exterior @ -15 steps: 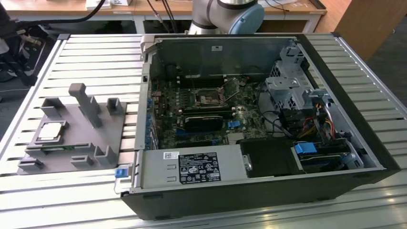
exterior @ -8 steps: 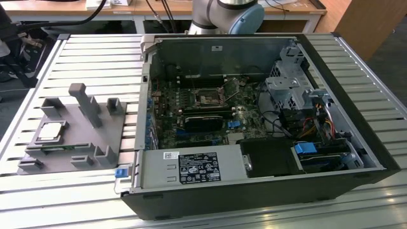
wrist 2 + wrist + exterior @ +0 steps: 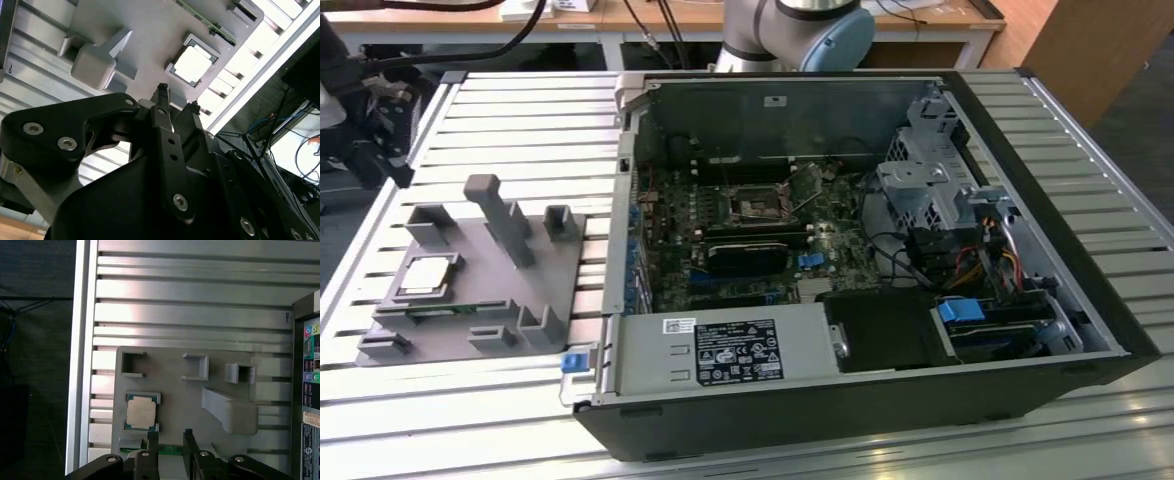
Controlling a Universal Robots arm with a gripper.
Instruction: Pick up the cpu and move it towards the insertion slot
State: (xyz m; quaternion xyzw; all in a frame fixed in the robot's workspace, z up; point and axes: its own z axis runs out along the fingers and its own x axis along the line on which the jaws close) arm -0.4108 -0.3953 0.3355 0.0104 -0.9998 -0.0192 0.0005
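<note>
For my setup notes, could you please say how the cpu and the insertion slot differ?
The cpu lies in the grey holder tray outside the case; the insertion slot sits inside the case. The cpu's top is shiny silver; the slot's centre is dark, metal-framed. Both are small squares.
</note>
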